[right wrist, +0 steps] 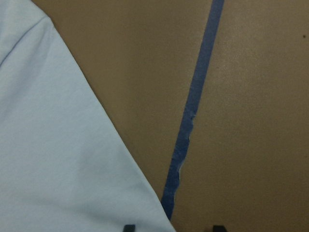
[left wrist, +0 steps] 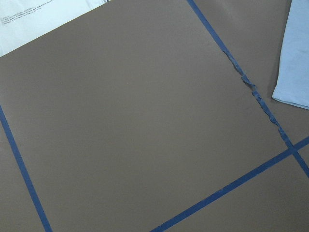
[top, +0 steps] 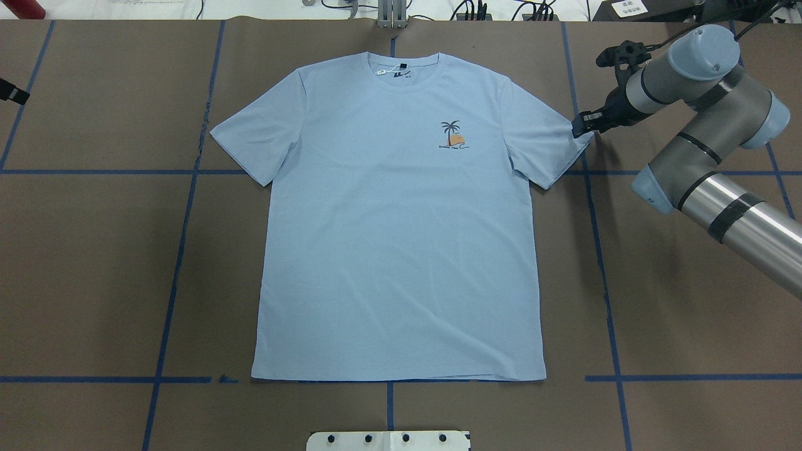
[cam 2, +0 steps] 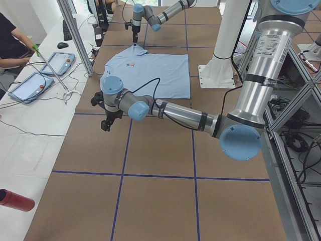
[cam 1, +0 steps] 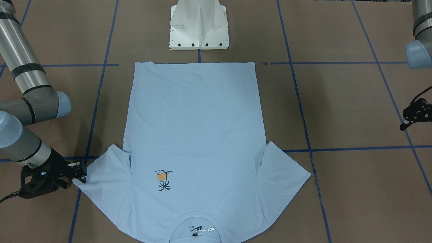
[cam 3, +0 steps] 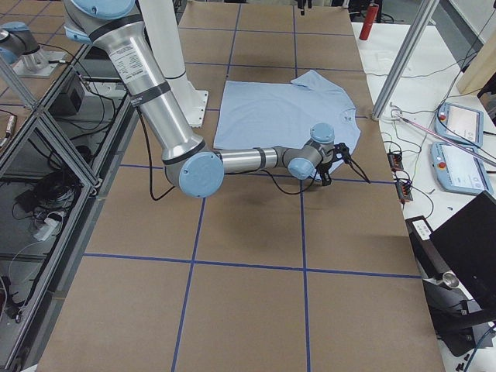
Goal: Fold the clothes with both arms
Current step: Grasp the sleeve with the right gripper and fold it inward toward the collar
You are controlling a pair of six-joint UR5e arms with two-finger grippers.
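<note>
T-shirt [top: 401,219] flat | right tool [top: 578,129] agape at sleeve [top: 548,147] | left tool's gap unclear | pedestal [cam 1: 199,27] nearby

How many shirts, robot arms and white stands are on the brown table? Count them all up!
T-shirt: 1
Robot arms: 2, the left arm and the right arm
White stand: 1
Total: 4

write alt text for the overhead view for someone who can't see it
A light blue T-shirt lies flat and face up on a brown table crossed by blue tape lines, its collar at the far side. The right gripper, on the right arm that enters from the right, sits at the tip of the sleeve on that side.
</note>
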